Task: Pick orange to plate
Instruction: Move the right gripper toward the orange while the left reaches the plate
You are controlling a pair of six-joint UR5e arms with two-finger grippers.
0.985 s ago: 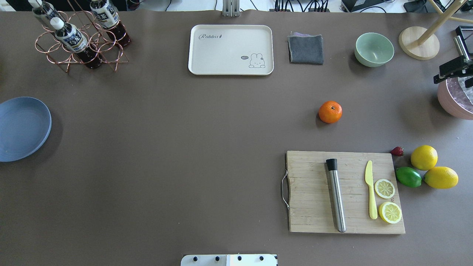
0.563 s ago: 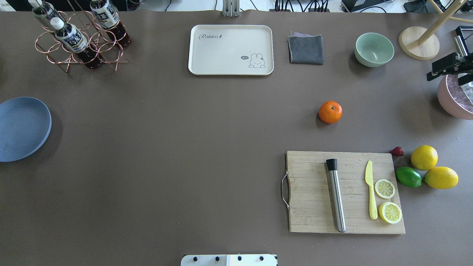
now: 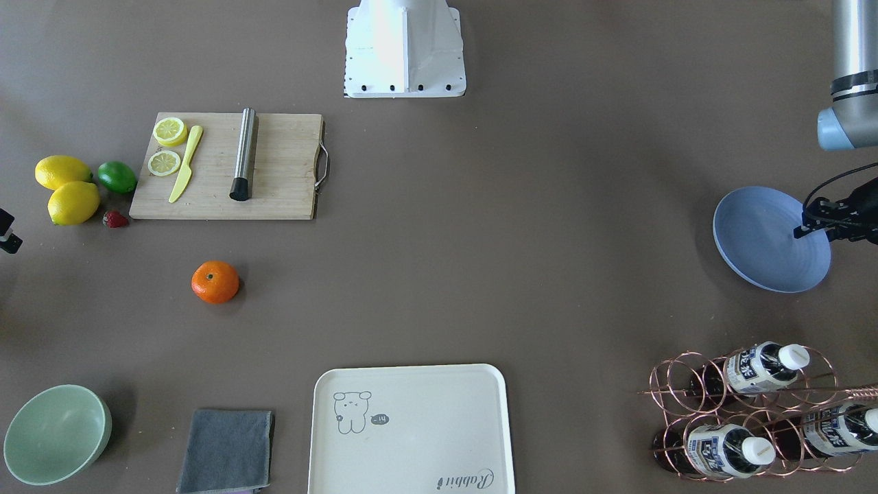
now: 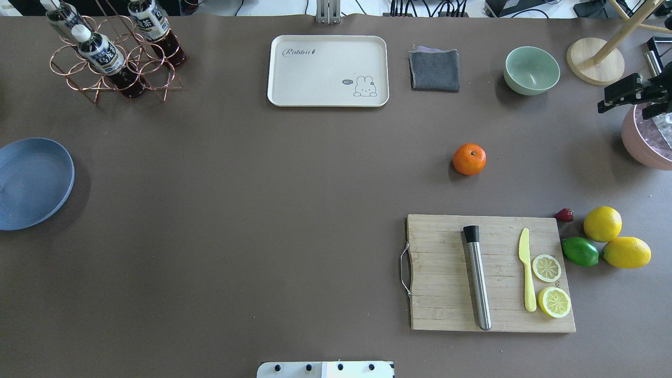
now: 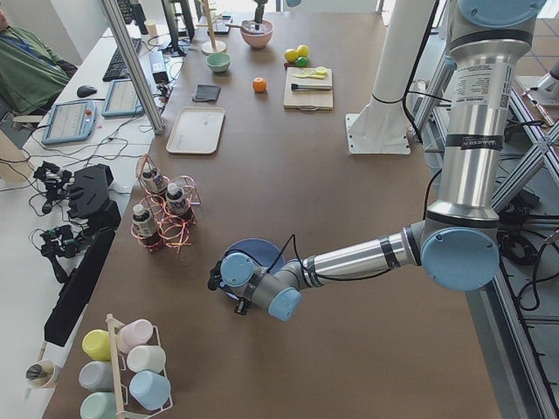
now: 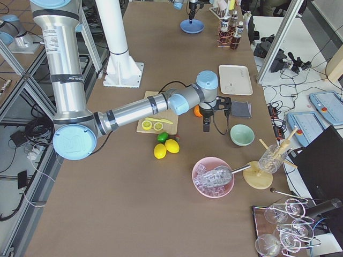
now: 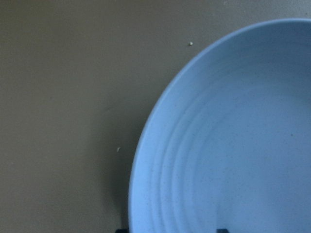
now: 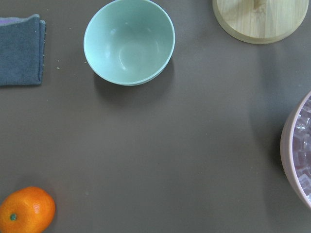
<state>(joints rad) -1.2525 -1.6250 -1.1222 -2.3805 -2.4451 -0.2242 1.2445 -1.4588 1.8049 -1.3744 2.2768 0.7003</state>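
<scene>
Orange lies ungripped — right gripper hovers well apart (its jaws are parted wide).

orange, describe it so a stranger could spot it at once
Find the wooden cutting board on the robot's right half of the table. Just beyond its far edge, alone, sits the orange. It is the only bright-orange fruit; the lemons and lime beside the board are yellow and green.

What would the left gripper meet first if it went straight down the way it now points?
Probably the plate: the left gripper hangs over its inner surface near the rim, with nothing between them in the wrist view. Its height above is unclear.
</scene>
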